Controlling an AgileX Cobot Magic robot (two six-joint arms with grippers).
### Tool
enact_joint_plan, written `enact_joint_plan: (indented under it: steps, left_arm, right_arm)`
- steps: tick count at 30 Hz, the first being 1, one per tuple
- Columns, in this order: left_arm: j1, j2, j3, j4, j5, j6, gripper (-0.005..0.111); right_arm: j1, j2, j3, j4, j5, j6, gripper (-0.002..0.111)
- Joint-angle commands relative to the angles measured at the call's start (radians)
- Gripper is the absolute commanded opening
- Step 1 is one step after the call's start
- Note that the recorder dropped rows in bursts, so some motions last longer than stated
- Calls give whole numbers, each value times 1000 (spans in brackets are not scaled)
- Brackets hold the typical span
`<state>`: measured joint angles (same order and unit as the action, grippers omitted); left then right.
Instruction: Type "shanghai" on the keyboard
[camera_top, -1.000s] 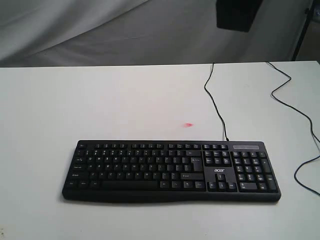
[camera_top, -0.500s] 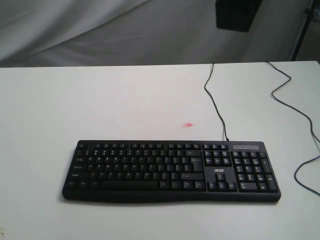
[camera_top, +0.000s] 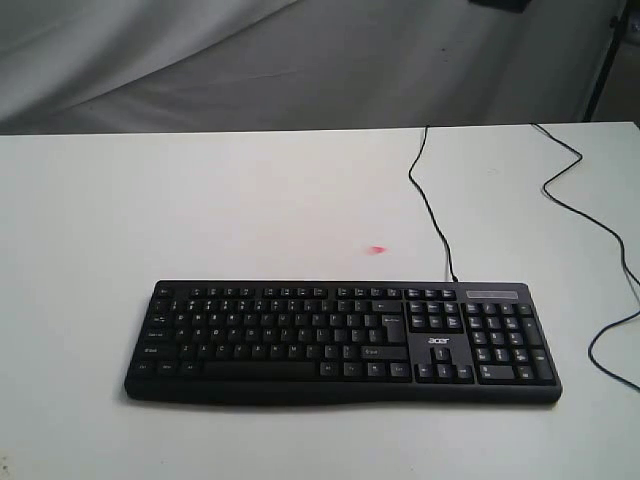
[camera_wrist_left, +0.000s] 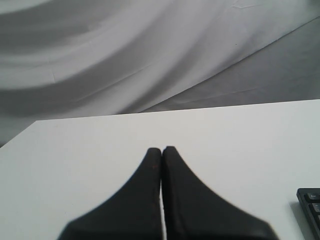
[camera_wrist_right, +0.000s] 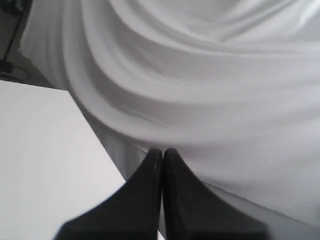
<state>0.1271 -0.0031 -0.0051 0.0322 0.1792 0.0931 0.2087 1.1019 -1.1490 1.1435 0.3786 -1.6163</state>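
The black acer keyboard (camera_top: 340, 340) lies flat near the front of the white table (camera_top: 200, 210), number pad to the right, its thin black cable (camera_top: 428, 205) running to the far edge. One corner of the keyboard (camera_wrist_left: 311, 205) shows in the left wrist view. My left gripper (camera_wrist_left: 161, 149) is shut and empty above bare table, well away from the keys. My right gripper (camera_wrist_right: 162, 150) is shut and empty, held over the table's edge with the white cloth behind it. Only part of my right gripper appears in the exterior view.
A second black cable (camera_top: 600, 250) snakes along the table's right side. A small red spot (camera_top: 377, 250) marks the tabletop behind the keyboard. Draped white cloth (camera_top: 200, 60) hangs behind the table. A dark stand leg (camera_top: 608, 60) rises at the far right.
My right gripper at the top right of the exterior view has risen almost out of frame. The keyboard and cables have not moved.
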Motion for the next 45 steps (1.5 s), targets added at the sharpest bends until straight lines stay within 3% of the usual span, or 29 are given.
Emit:
enact_joint_plan:
  steps: [1,5,11,15,24,26,31,33,41,45]
  left_arm:
    - [-4,3,5,-1,-5,-3,1]
    - [-4,3,5,-1,-5,-3,1]
    - [-4,3,5,-1,-5,-3,1]
    - [-4,3,5,-1,-5,-3,1]
    - [-4,3,5,-1,-5,-3,1]
    - [-4,3,5,-1,-5,-3,1]
    - [-4,3,5,-1,-5,-3,1]
    - [-4,3,5,-1,-5,-3,1]
    - [-4,3,5,-1,-5,-3,1]
    - [-4,3,5,-1,-5,-3,1]
  right_arm:
    - [-14,-65,-4,-157,-126,417,0]
    - [-68,-132,-2,-267,-123,609,0]
    - [-128,-243,102,-331,-169,686,0]
    - [-143,-307,232,-323,-295,719,0]
    - [-151,-539,694,-249,-548,787,0]
    - [-151,-597,787,-260,-509,783,0]
    - [-151,-732,863,-629,-191,789,0]
    - [-151,-758,863,-662,-186,830,0]
    - [-153,-935,863,-665,-148,1328,0]
    - [-188,-1000,863,-725,-116,1340,0]
